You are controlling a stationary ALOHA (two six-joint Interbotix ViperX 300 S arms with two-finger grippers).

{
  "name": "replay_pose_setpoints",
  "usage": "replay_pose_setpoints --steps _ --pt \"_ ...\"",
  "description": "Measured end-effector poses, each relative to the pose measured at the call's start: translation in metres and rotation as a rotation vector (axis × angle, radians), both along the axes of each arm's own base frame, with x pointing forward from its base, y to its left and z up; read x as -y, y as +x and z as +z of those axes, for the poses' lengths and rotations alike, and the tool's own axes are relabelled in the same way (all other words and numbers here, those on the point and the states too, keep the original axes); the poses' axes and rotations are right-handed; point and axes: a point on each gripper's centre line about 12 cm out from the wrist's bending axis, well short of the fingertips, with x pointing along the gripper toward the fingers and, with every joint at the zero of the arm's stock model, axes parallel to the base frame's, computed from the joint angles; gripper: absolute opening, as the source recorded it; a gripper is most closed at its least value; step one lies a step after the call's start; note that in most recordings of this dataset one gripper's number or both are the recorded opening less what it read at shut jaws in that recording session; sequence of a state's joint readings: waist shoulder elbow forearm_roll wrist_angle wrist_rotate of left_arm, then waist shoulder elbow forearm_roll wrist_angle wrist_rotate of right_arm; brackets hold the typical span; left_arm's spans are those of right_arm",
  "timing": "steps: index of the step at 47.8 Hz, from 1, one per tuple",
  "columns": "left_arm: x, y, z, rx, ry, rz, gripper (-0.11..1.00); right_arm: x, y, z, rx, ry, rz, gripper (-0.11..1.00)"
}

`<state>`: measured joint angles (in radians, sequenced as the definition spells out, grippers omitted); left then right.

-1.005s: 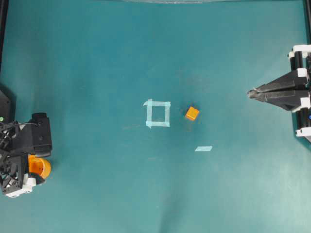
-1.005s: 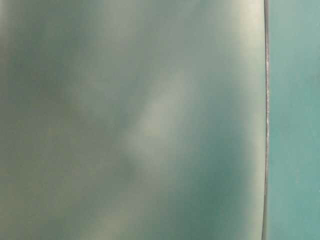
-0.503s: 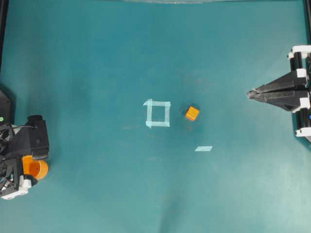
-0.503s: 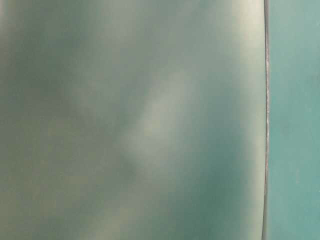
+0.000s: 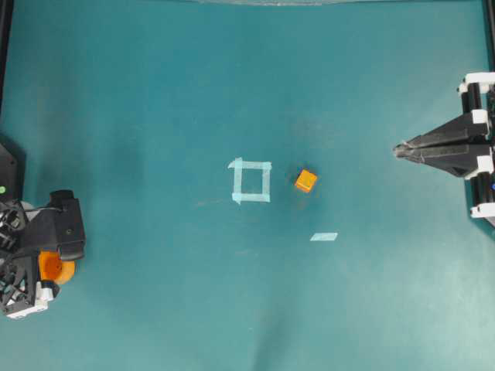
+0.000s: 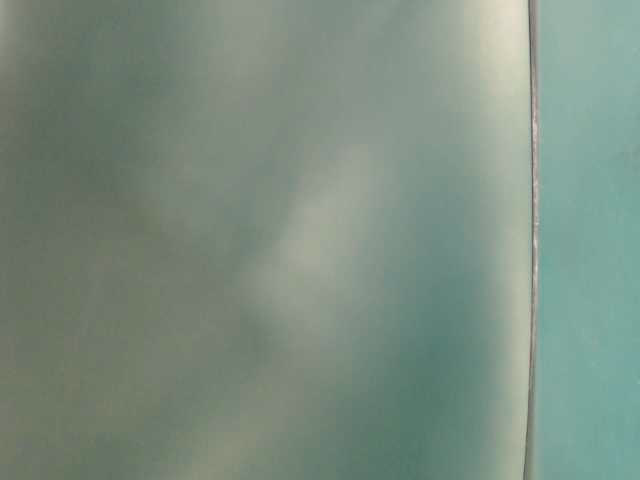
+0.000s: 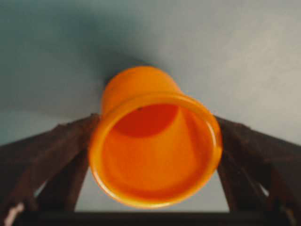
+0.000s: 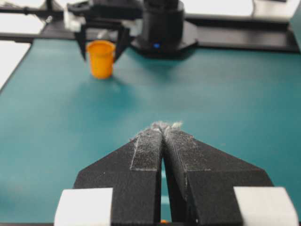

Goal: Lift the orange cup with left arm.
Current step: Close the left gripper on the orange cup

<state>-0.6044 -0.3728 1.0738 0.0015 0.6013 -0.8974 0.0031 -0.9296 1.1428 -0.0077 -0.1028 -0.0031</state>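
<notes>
The orange cup (image 5: 54, 267) stands upright near the table's left edge, partly under my left arm. My left gripper (image 5: 48, 268) is open, with one finger on each side of the cup. In the left wrist view the cup (image 7: 155, 141) fills the middle, mouth toward the camera, between the two dark fingers (image 7: 56, 150) of that gripper (image 7: 157, 120). The right wrist view shows the cup (image 8: 100, 59) far off on the table, the left gripper (image 8: 101, 47) straddling its top. My right gripper (image 5: 397, 148) rests shut and empty at the right edge, its tips (image 8: 163, 126) pressed together.
A small orange cube (image 5: 305, 181) lies right of centre beside a pale tape square (image 5: 251, 181). A short tape strip (image 5: 324, 236) lies nearer the front. The table-level view is a blurred teal-grey surface with nothing recognisable in it.
The left arm's wrist has shifted toward the front edge over the cup, hiding more of it. The cup shows slightly further left. The right arm has not moved.
</notes>
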Motion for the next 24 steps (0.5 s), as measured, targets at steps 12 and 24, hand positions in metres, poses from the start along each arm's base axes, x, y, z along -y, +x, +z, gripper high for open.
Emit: replay_pose_setpoints --steps 12,24 --pt "-0.0002 -0.0017 0.0012 -0.005 0.004 -0.003 0.87 0.0 0.0 0.0 0.0 0.0 0.0 0.0" --pt "-0.0017 -0.0037 0.0027 -0.006 0.007 -0.006 0.71 0.0 0.0 0.0 0.0 0.0 0.0 0.0"
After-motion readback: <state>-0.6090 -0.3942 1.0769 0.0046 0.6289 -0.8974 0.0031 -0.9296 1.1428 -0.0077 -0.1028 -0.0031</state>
